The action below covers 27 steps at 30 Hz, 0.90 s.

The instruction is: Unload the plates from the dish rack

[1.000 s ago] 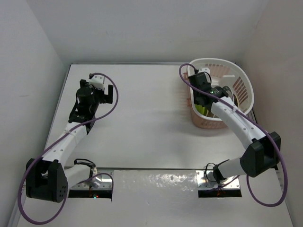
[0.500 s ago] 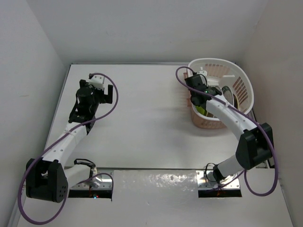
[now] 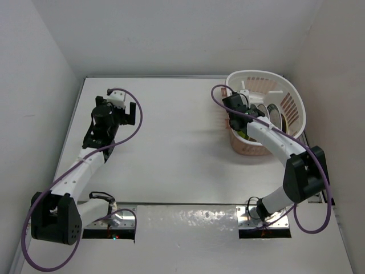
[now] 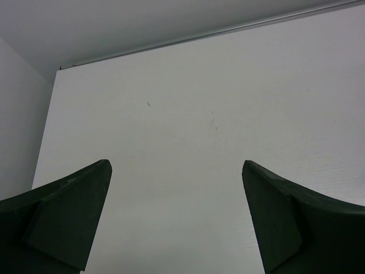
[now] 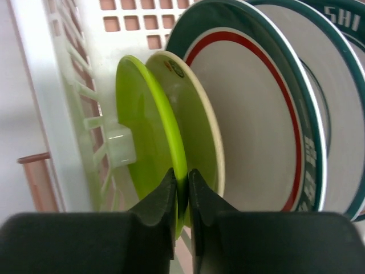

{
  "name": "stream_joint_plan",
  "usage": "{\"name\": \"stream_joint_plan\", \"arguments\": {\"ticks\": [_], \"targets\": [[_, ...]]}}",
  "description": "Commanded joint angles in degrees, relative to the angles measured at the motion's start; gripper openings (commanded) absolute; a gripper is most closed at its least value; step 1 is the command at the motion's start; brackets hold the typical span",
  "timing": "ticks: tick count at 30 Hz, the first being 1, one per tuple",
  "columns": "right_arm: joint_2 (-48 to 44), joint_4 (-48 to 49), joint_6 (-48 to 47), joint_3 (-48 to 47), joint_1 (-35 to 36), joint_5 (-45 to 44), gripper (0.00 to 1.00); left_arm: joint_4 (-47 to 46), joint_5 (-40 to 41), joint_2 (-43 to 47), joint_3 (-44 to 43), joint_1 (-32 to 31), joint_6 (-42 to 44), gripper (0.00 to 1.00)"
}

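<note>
The white dish rack point(image 3: 293, 97) stands at the table's back right, with several plates upright in it. In the right wrist view they stand side by side: a lime-green plate point(image 5: 145, 131) closest to the rack wall point(image 5: 63, 103), then a cream plate point(image 5: 201, 125), a white plate with a red ring and dark rim point(image 5: 251, 125), and a teal lettered plate point(image 5: 336, 114). My right gripper point(image 5: 182, 177) reaches into the rack point(image 3: 239, 121) and is shut on the lime-green plate's rim. My left gripper point(image 4: 177, 171) hangs open over bare table at the left point(image 3: 126, 111).
A pinkish-salmon tray part point(image 5: 40, 182) shows beyond the rack's slotted wall and at the rack's near side point(image 3: 248, 147). White walls close the table on the left, back and right. A purple cable loops beside each arm.
My right gripper has shifted deeper into the rack, and its jaws have closed onto the lime-green plate's rim. The left arm has not moved.
</note>
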<state>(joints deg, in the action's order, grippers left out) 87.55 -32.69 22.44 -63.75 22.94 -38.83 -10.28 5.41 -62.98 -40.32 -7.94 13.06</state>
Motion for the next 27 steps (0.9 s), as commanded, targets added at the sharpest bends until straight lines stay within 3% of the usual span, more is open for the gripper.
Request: {"name": "stream_joint_plan", "arguments": {"ticks": [1,4,27], "targets": [[0.08,2.54,-0.02,0.46,-0.44,-0.28,0.07,-2.11,0.22,1.54,0.15,-0.4,0.3,0.96],[-0.27,1.84,-0.37,-0.68,-0.35,-0.55,0.0,-2.11,0.22,1.55,0.15,-0.4,0.39,0.96],[-8.88,-2.38,-7.49,-10.78,-0.26,0.42,0.0,-6.68,0.65,1.98,2.96,-0.4,4.96,0.97]]}}
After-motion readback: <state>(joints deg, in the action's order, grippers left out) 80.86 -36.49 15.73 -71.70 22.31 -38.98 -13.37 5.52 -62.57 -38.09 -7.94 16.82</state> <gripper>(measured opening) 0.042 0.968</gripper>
